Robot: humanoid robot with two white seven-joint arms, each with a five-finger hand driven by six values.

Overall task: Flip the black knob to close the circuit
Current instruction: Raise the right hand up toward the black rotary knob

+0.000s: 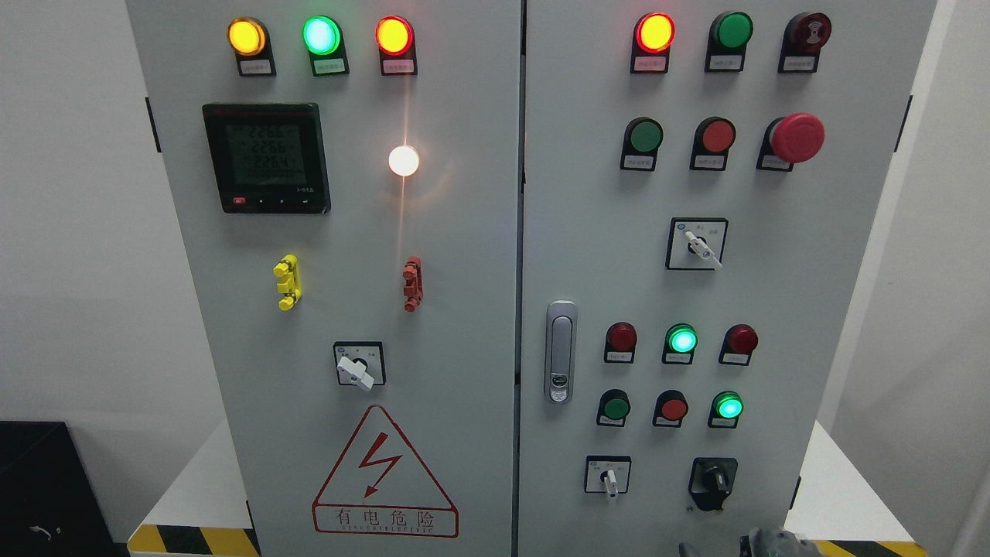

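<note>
Only a small grey part of the right hand (773, 541) is being shown, at the bottom edge, right of the middle. It cannot be told whether it is open or shut, or whether anything is being held. It is probably being kept low there because the black knob (713, 481) is just above it, low on the right door (835, 294) of the grey cabinet. A white switch (609, 476) is being shown beside the knob. The knob is not being touched yet.
</note>
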